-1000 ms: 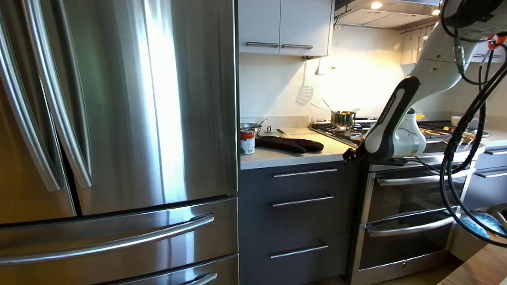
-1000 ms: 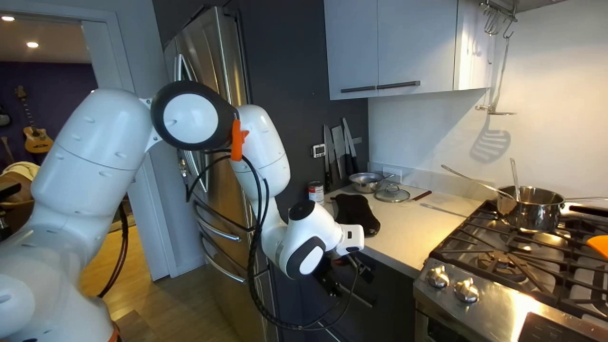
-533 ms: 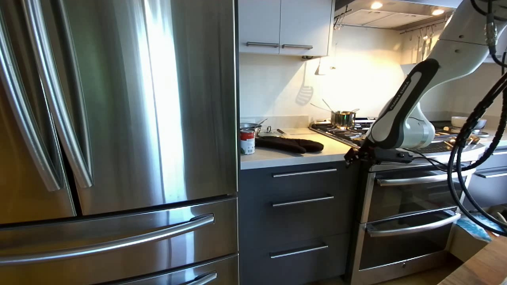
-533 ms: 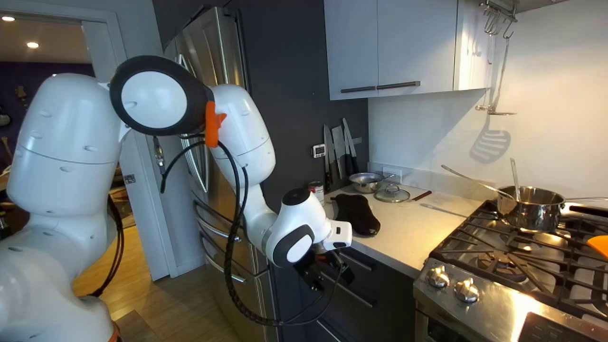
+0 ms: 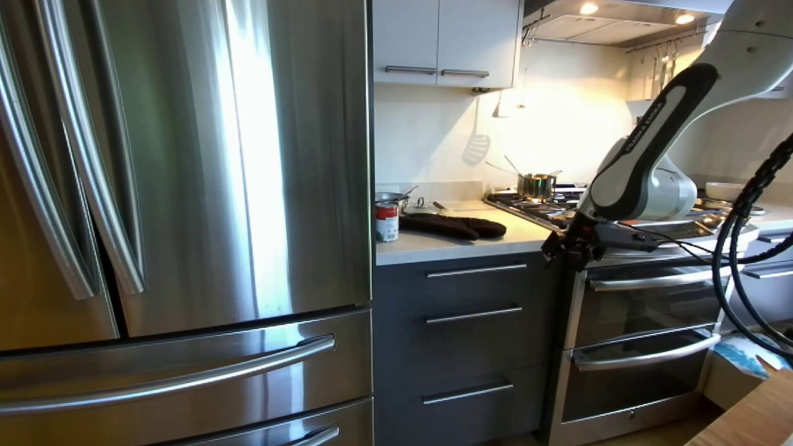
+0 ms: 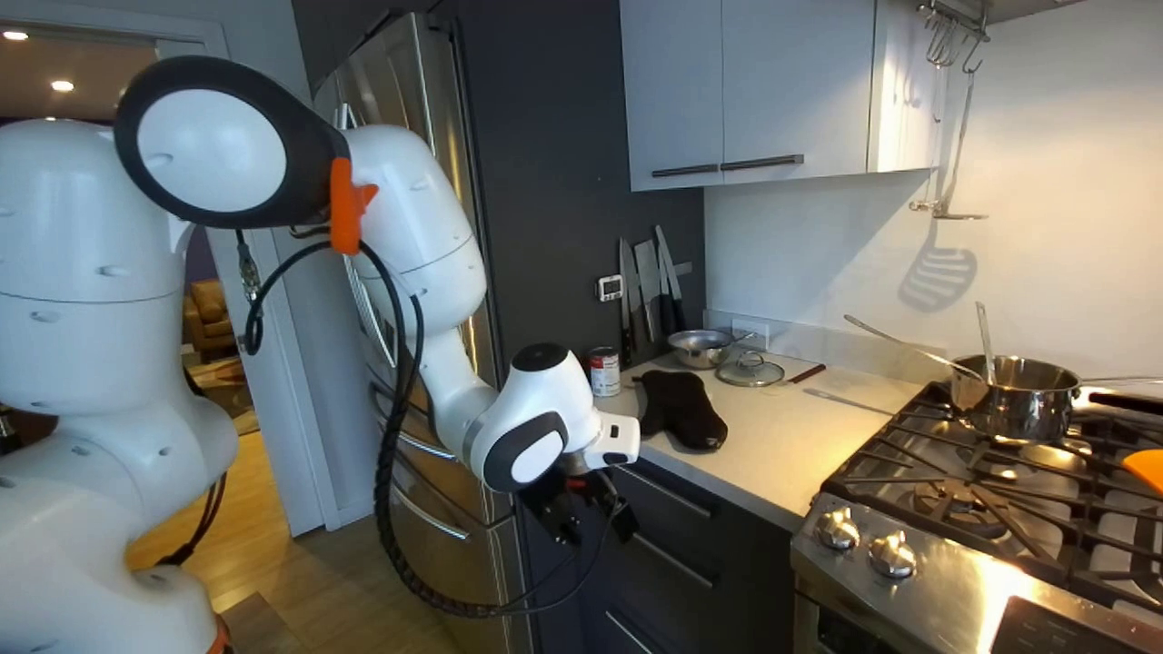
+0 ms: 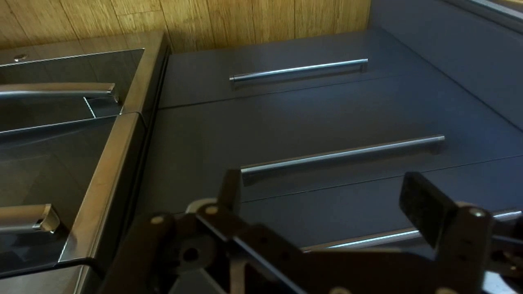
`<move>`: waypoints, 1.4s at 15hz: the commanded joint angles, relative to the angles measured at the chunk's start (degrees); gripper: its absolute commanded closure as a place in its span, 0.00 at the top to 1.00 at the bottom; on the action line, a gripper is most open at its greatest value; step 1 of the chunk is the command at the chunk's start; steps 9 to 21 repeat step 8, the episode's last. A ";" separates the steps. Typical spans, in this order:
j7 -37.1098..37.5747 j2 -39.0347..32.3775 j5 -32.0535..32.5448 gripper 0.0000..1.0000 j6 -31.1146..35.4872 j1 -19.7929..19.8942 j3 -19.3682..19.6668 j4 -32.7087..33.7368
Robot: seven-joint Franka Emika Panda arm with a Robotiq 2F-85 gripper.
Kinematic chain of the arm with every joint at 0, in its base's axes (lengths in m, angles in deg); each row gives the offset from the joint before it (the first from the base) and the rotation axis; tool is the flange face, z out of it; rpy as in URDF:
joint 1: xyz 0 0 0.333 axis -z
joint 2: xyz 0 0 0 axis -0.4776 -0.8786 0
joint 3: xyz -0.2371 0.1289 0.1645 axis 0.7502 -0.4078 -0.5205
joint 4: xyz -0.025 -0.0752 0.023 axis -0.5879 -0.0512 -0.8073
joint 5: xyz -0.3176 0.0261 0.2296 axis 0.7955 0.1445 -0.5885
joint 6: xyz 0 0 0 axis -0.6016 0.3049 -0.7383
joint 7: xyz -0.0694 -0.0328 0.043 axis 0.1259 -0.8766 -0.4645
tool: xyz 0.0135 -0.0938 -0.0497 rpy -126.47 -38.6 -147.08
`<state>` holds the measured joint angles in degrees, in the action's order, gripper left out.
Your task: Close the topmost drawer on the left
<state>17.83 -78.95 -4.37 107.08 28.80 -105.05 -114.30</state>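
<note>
The topmost drawer (image 5: 403, 285) is a dark grey front with a long silver bar handle, just under the countertop. It sits flush with the lower fronts, shut, so its interior is hidden. Its handle also shows in an exterior view (image 6: 668, 490). In the wrist view, which stands upside down, the topmost drawer (image 7: 318, 216) is at the bottom, partly behind the fingers. My gripper (image 5: 564, 255) is in front of the drawers, apart from them, also seen in an exterior view (image 6: 600, 531). In the wrist view the gripper (image 7: 322, 188) has its fingers wide apart with nothing between them.
Two taller grey drawers (image 5: 458, 347) lie below. A steel fridge (image 5: 322, 155) stands on one side and an oven (image 5: 644, 310) on the other. A dark oven mitt (image 6: 681, 409) and a can (image 6: 604, 372) lie on the countertop (image 6: 781, 427). Loose cables hang from the arm.
The arm and gripper have drawn back from the drawer fronts, and the top handle has come into view behind the gripper. The drawers have not moved.
</note>
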 commanded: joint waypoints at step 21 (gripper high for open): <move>-0.17 8.92 0.00 1.00 0.00 1.66 -2.38 -6.43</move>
